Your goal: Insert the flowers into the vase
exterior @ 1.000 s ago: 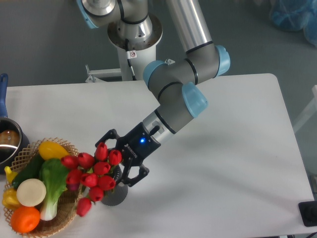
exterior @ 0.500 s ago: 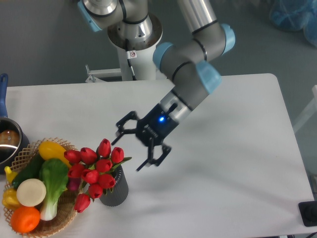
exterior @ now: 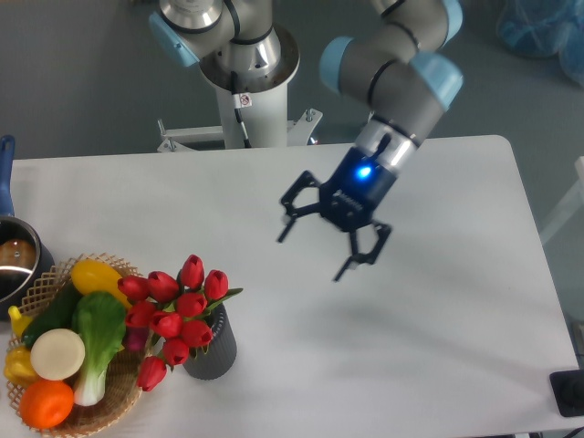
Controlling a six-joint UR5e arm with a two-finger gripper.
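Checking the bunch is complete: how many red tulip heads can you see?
10, clustered above the vase: four along the top of the flowers, five in the middle, one lowest by the basket. Others may be hidden.

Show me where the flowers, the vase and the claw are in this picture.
flowers [exterior: 173, 306]: fixed camera view, on the red tulip heads.
vase [exterior: 217, 351]: fixed camera view, on its ribbed dark side.
claw [exterior: 315, 251]: fixed camera view, midway between its open fingertips.

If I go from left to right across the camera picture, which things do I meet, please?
Metal pot → wicker basket of toy vegetables → flowers in the vase → open gripper.
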